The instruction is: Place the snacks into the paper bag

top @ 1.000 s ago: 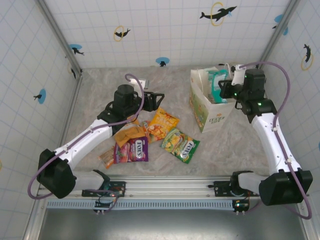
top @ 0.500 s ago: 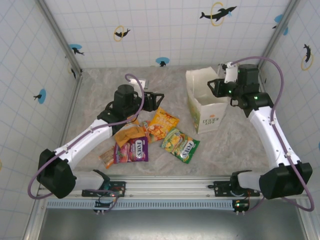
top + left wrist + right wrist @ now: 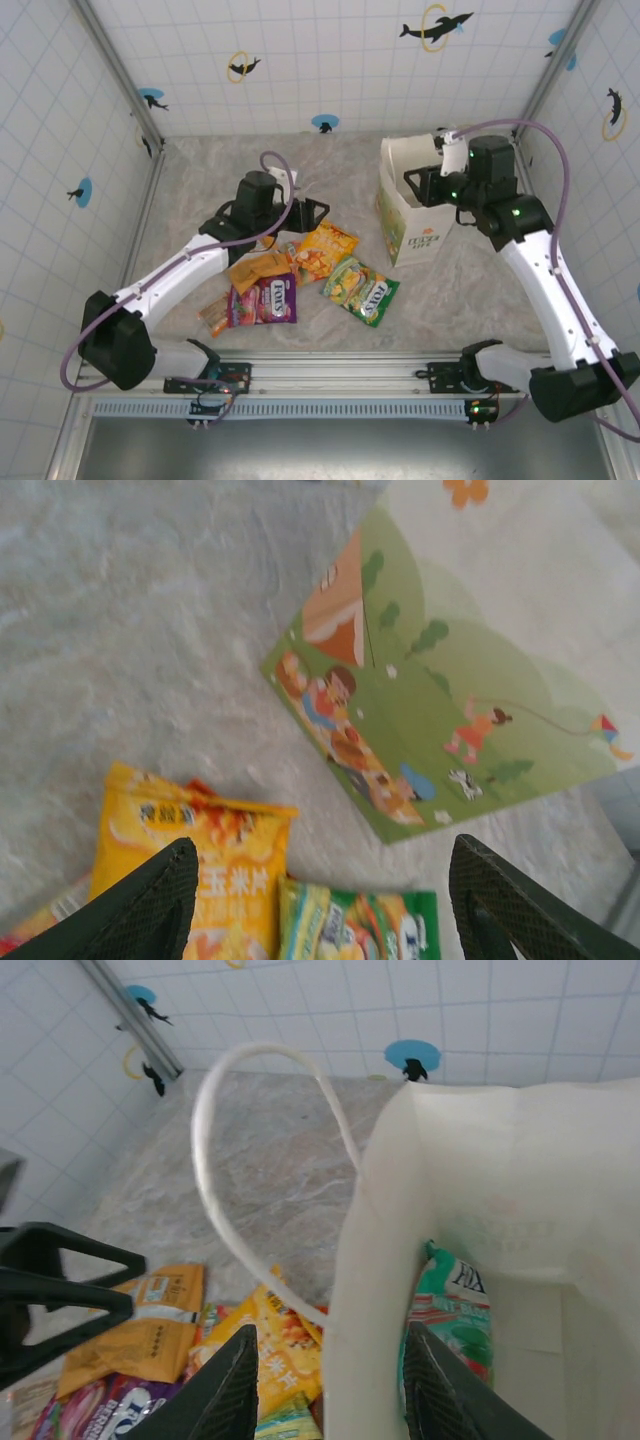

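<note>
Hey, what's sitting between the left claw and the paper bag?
Only bare tabletop. In the top view the left claw and the paper bag stand apart with marble between them; the yellow packet lies nearer the arms, off that line.

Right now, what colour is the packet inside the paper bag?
The packet is teal, clearest in right wrist view.

A robot lab cell: white tiled walls (image 3: 300, 80), dolphin stickers (image 3: 436, 26), aluminium frame rails (image 3: 118, 72).

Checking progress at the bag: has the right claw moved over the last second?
Yes. In the top view the right claw has shifted left over the paper bag, away from the right corner rail.
</note>
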`<action>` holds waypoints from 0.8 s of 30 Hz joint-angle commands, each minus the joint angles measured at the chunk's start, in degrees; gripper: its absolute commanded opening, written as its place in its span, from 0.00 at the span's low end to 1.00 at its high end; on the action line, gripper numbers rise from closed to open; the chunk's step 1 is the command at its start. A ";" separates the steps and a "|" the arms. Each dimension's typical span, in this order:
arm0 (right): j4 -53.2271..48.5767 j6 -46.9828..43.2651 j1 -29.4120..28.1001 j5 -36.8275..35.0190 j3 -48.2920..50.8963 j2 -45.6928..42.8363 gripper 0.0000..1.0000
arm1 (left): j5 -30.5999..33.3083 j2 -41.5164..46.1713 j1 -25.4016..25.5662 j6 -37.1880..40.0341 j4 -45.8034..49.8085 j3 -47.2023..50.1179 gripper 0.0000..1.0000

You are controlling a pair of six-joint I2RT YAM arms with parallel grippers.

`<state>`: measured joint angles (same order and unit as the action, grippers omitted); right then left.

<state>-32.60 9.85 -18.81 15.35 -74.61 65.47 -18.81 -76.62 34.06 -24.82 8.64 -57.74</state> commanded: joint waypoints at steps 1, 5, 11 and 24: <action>-0.23 1.38 -1.18 1.03 0.97 -3.81 0.42 | -6.22 0.42 -0.11 -4.68 5.16 4.31 0.66; 2.68 0.09 -1.58 6.13 7.67 -8.16 0.43 | -9.73 1.71 -0.01 -8.65 2.31 12.71 0.65; 4.84 0.18 -1.58 6.18 13.21 -11.01 0.44 | -13.83 -0.51 1.55 -9.22 -2.54 20.37 0.63; 8.45 0.96 -1.58 12.08 16.59 -14.58 0.45 | -15.14 -13.41 4.47 -3.62 -4.03 16.78 0.59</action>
<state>-26.89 10.48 -20.05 25.93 -58.85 51.83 -32.40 -88.31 37.85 -30.98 6.13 -38.65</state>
